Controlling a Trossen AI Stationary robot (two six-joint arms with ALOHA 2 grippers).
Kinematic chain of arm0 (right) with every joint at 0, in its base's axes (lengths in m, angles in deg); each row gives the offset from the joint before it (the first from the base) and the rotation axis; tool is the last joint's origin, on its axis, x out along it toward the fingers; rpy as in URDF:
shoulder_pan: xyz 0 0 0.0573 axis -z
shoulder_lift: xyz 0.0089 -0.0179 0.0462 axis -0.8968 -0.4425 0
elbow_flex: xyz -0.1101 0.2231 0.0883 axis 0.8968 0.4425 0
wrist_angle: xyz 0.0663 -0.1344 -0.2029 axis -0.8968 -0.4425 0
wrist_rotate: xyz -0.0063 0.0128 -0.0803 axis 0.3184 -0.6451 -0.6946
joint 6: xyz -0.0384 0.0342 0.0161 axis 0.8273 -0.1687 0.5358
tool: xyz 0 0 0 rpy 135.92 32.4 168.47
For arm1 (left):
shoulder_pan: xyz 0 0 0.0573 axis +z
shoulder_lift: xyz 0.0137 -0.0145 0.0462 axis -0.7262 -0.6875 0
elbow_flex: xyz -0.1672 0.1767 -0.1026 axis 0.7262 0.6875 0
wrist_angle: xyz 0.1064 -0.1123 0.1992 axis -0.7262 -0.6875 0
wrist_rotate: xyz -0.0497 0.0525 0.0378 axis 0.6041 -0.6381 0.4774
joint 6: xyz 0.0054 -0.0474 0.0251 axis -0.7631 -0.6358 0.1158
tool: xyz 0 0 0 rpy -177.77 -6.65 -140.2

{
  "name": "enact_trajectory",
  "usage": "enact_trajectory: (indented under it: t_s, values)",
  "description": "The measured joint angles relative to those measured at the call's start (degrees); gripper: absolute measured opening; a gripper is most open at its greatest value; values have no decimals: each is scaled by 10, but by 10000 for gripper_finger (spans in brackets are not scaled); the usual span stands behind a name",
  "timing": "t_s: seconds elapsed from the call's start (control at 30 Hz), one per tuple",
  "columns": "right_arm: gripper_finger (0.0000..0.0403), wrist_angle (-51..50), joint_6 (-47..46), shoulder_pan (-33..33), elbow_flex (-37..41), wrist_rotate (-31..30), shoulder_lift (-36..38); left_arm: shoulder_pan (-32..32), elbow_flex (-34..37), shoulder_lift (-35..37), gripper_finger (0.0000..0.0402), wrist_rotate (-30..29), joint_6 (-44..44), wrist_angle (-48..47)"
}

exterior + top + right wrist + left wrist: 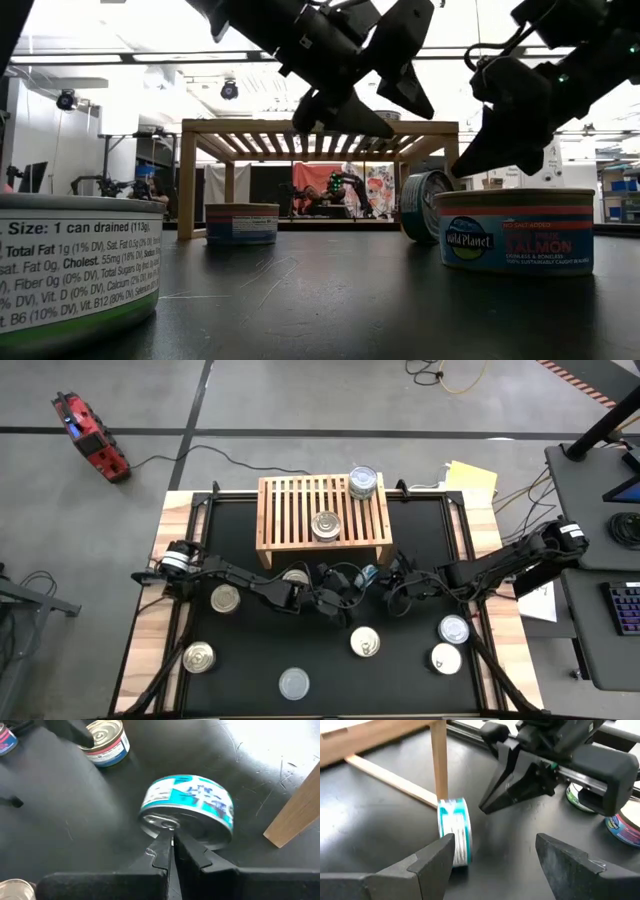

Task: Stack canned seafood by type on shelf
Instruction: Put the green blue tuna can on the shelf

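A teal-labelled can (454,832) stands on its rim on the black mat beside the wooden shelf's front leg (439,760); it also shows as can (190,807). My right gripper (170,842) is shut, with its tips at that can's silver lid. My left gripper (495,855) is open and hangs above and just in front of the can, one finger (437,860) beside it. On the shelf (320,510) stands a stack of cans (363,482) at the far right and a single can (326,525) near the front. My right gripper has its shut fingertips (167,837) at the lower rim of the teal can's lid (160,822), coming in slanting downward from the table's right. Whether the tips touch the lid I cannot tell; the left wrist view shows a small gap.
Several loose cans lie flat on the mat: can (226,598), can (199,657), can (294,682), can (365,642), can (453,628), can (446,658). A salmon can (517,230) stands near the low camera. Both arms crowd the space in front of the shelf.
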Motion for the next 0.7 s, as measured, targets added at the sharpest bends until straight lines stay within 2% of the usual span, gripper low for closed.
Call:
enact_trajectory:
  t_s: [0.4, 0.47, 0.7]
  values:
    - [12, 1, 1, 0, 0, 0, 1, 13, -2, -41, 263, -13, -2, 29]
    - [12, 1, 1, -1, 0, 5, 1, 13, -8, -48, 263, -30, 3, 30]
    - [12, -2, 1, -1, 0, 12, 1, 23, -41, -89, 263, -24, 15, 30]
